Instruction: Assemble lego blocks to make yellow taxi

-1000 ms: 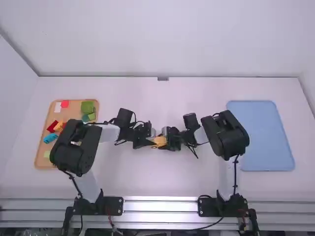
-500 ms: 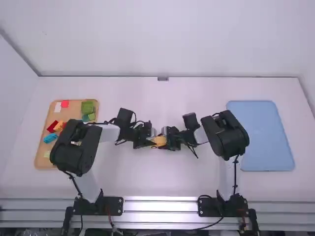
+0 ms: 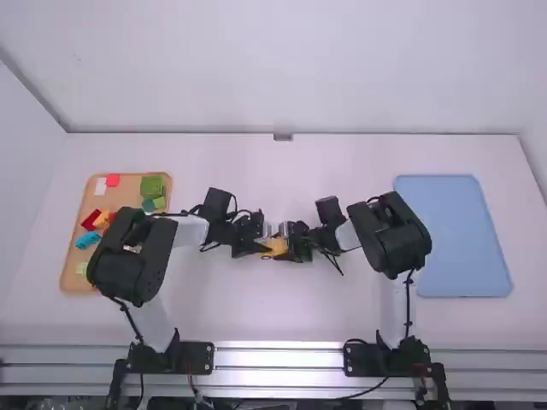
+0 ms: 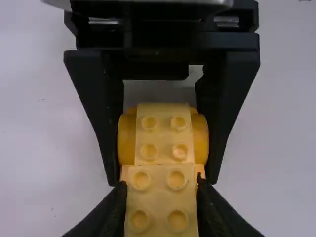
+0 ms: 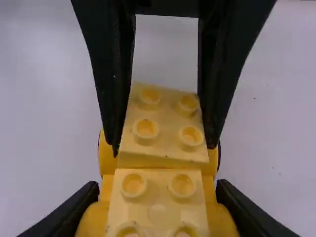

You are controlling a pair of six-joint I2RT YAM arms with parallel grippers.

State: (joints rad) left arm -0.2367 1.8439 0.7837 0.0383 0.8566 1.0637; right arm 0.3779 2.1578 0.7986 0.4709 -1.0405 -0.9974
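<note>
At the high view's right, a blue tray [image 3: 453, 235], flat on the table [image 3: 256, 307] — at far left, a tan tray [image 3: 128, 188]. Across the top, a white wall [image 3: 282, 68], with a small grey fitting [image 3: 283, 137] midway along its foot. Along the bottom — silver rails [image 3: 278, 359].

yellow brick [image 4: 159, 202] cut off, tray [image 3: 130, 190] part-hidden

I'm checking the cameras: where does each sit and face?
High: above and behind, facing forward, down onto table; left arm and right arm show.
Left wrist: on that wrist, facing yellow blocks; left gripper near, right gripper beyond.
Right wrist: on that wrist, facing the yellow blocks; grippers swapped.
Wrist views share blocks and both grippers.
</note>
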